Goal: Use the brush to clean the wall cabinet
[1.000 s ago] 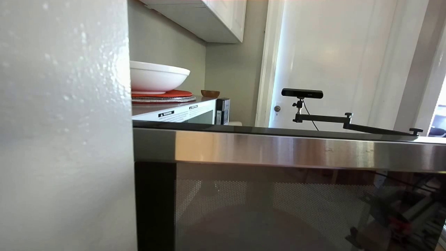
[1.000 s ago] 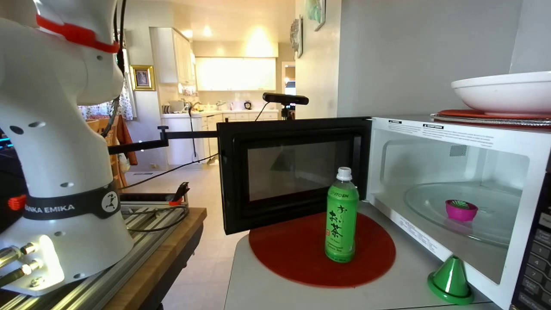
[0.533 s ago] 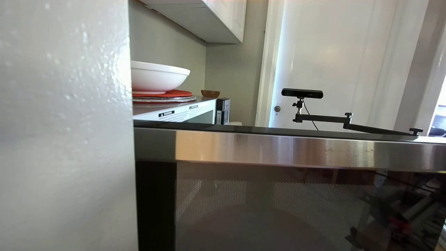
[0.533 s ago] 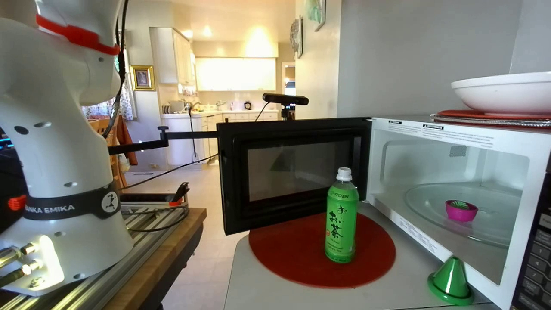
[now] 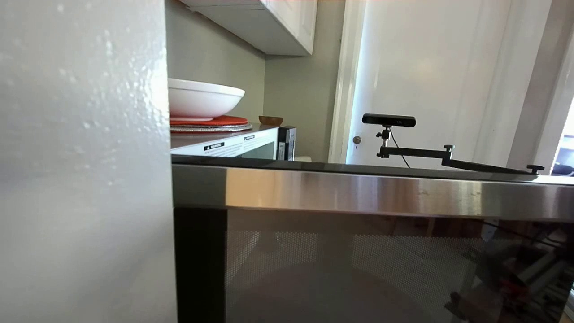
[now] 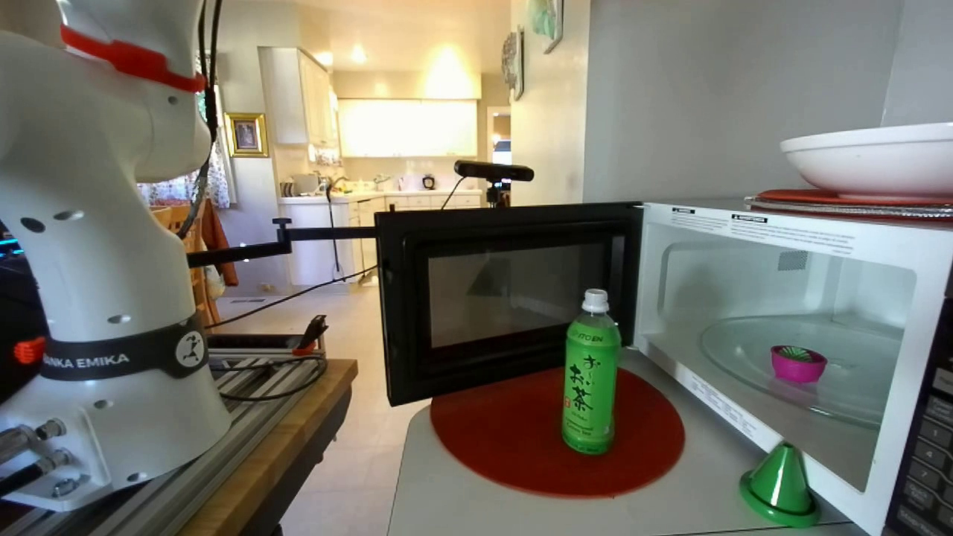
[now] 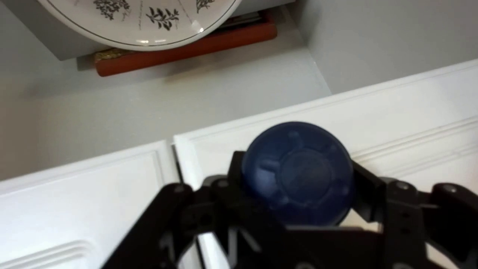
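In the wrist view my gripper (image 7: 298, 181) is shut on a round dark-blue brush (image 7: 295, 144), with a finger on each side. Its flat round back faces the camera, so any bristles are hidden. Behind it are the off-white panelled doors of the wall cabinet (image 7: 403, 101), with a narrow dark gap between them. The brush lies over the right-hand door, just right of the gap; I cannot tell whether it touches. The white wall cabinet (image 5: 291, 22) also shows at the top of an exterior view. Gripper and brush are out of both exterior views.
A decorated plate (image 7: 160, 33) and a red book (image 7: 186, 50) sit in the grey niche beside the doors. An open microwave (image 6: 752, 223), its door (image 6: 514, 298), a green bottle (image 6: 592, 387), a green cone (image 6: 780, 484) and a white bowl (image 6: 878, 160) stand near the arm (image 6: 112, 260).
The visible arm links and cable shift slightly right and then partly back left. The bottle, microwave and other objects stay where they were.
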Action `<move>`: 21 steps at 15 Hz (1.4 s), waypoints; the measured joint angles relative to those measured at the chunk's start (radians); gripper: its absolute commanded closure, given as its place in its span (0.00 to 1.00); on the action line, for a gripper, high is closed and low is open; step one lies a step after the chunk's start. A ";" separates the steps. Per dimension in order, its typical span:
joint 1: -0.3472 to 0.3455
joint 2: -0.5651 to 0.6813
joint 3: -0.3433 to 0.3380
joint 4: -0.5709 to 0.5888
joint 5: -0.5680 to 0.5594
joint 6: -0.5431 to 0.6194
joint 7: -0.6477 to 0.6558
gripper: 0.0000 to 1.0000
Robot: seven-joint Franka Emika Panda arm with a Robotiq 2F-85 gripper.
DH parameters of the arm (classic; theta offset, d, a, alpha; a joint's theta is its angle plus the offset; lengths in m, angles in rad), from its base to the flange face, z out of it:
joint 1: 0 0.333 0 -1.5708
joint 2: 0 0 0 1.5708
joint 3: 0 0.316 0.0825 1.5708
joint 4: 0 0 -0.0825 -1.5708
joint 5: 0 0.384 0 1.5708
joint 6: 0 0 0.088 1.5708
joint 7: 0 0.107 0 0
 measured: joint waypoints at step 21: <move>0.088 0.045 -0.039 0.014 -0.015 0.016 0.001 0.65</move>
